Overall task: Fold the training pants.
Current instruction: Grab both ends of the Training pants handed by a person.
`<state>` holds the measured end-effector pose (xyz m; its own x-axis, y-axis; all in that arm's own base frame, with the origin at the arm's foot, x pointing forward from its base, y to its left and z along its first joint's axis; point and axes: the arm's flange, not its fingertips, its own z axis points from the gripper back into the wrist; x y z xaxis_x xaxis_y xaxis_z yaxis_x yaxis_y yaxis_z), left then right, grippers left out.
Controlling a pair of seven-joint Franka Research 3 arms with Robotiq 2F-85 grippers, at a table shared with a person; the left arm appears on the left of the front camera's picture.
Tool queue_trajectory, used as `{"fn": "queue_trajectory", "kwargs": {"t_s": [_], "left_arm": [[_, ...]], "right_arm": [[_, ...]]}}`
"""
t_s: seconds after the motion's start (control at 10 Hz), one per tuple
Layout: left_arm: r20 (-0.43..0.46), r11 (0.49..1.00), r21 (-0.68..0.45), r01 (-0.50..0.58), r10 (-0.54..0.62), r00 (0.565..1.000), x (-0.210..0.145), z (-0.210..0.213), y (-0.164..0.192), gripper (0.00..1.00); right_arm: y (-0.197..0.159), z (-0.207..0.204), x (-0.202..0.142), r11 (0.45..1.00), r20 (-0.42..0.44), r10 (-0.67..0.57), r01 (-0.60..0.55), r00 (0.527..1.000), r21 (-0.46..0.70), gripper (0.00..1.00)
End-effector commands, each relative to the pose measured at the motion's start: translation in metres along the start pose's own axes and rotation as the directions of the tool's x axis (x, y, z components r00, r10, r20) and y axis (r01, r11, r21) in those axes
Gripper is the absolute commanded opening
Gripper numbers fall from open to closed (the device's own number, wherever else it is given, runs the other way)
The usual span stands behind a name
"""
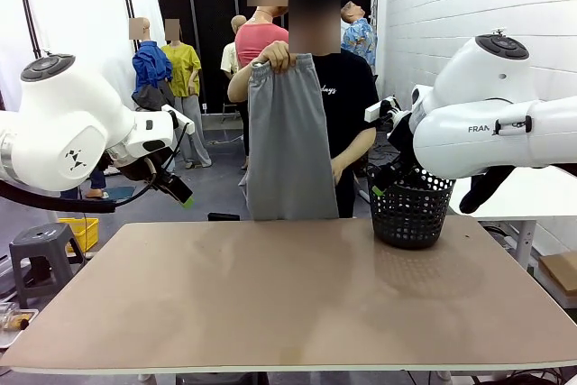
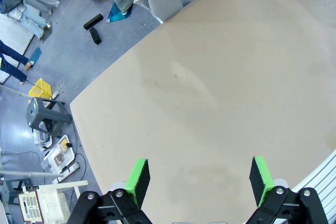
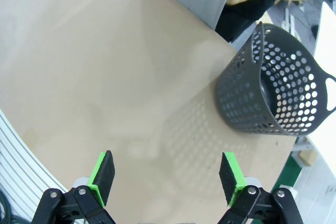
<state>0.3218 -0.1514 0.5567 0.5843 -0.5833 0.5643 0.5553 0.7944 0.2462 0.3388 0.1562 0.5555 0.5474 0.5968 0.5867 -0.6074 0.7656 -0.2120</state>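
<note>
Nearest me, the left gripper hangs over the bare table, jaws wide apart with nothing between them. The right gripper is likewise spread and empty, just short of the black mesh basket. Beyond both, just past the far edge, the person's hand holds the training pants up by the waistband. They hang with the long axis upright, roughly midway between my arms, so I judge neither arm clearly nearer.

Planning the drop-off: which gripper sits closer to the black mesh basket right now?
The right gripper, open, next to the black mesh basket; the left gripper, also open, hangs far off, to the left and nearer me than the held-up training pants.
</note>
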Motion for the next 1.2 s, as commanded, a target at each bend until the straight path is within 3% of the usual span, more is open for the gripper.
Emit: {"fn": "queue_trajectory", "kwargs": {"t_s": [0.0,1.1], "left_arm": [[0.0,1.0,-0.002,0.001,-0.001,1.0,0.0031,0.0002,0.0009,1.0],[0.0,1.0,-0.002,0.001,-0.001,1.0,0.0031,0.0002,0.0009,1.0]], "right_arm": [[-0.0011,-0.0002,0.0008,1.0,-0.001,-0.003,0.003,1.0,-0.002,1.0],[-0.0011,-0.0002,0.0008,1.0,-0.001,-0.003,0.003,1.0,-0.002,1.0]]}}
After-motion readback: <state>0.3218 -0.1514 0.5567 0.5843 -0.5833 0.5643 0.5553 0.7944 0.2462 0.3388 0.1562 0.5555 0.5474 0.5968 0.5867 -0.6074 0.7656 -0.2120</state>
